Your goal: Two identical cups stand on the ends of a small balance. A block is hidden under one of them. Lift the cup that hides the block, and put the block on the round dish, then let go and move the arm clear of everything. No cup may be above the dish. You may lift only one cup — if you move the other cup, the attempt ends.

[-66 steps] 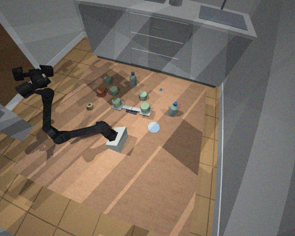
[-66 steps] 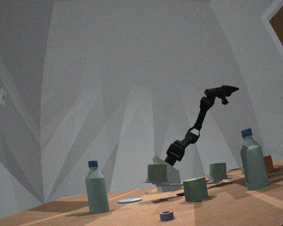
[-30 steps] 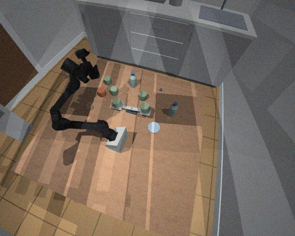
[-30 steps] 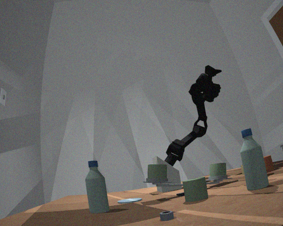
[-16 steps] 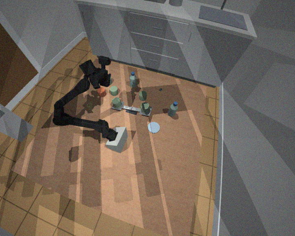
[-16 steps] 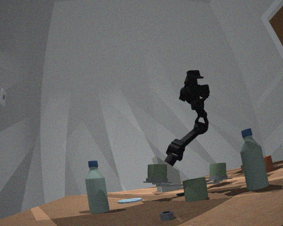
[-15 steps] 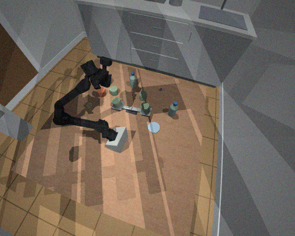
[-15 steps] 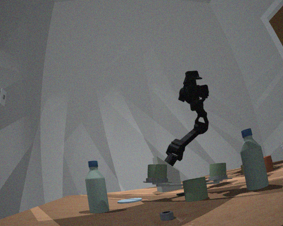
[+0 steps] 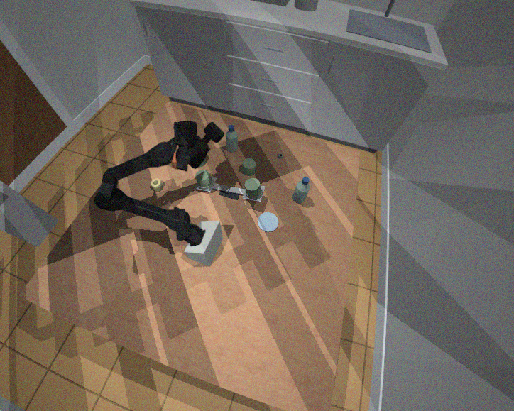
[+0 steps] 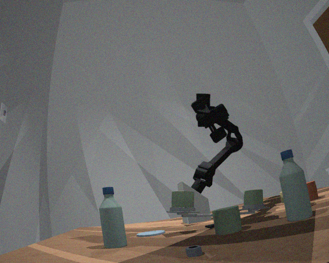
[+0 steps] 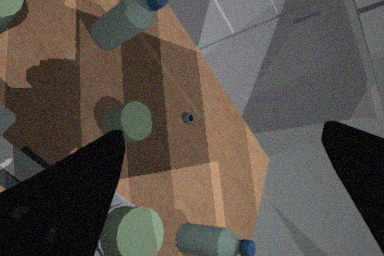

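Wrist view, cup point(image 11: 132, 231) (lower edge cropped), bottle point(image 11: 205, 239)

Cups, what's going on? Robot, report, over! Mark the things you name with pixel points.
Pincer point(image 11: 224, 135) open, nothing in it. Both cups point(image 9: 204, 179) point(image 10: 253, 198); point(image 9: 252, 188) point(image 10: 182, 199) on balance point(image 9: 230, 191). Dish point(image 9: 268, 221) point(image 10: 151, 233) bare.

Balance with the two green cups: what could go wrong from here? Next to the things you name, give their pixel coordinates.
The open jaws hang above the crowded cups, so a careless descent might knock the wrong balance cup.

A loose green cup point(image 9: 248, 167) point(image 10: 227, 220) point(image 11: 136, 121), much like those on the balance point(image 9: 229, 191), stands beside it and could be mistaken for one.

A blue-capped bottle point(image 9: 231, 139) point(image 10: 295, 188) point(image 11: 122, 23) near the arm might get toppled.
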Available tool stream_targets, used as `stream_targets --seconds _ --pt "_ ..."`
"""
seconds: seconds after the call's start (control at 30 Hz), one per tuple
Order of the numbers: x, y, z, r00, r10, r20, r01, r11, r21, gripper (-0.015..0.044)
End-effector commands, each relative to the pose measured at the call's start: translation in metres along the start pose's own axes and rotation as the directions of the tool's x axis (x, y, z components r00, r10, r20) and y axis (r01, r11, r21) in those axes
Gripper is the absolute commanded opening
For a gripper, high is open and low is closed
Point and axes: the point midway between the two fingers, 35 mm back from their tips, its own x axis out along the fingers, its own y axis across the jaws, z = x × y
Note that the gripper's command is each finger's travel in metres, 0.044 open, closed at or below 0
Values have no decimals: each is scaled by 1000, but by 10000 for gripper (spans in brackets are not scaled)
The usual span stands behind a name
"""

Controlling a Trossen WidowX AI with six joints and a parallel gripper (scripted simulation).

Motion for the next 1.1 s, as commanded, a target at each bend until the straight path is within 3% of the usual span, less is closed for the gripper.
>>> stream_targets --seconds 0.0,0.33,0.7,0.9,1.07 --pt "1 8 -24 999 34 -34 -30 991 129 440" --pt "-2 36 -73 988 127 -86 -78 897 435 440" --pt "-10 73 -108 969 231 -82 -101 681 725 440" --pt "-16 94 -120 959 279 -55 -105 527 843 440" --pt "-16 96 -121 958 283 -51 -105 509 854 440"
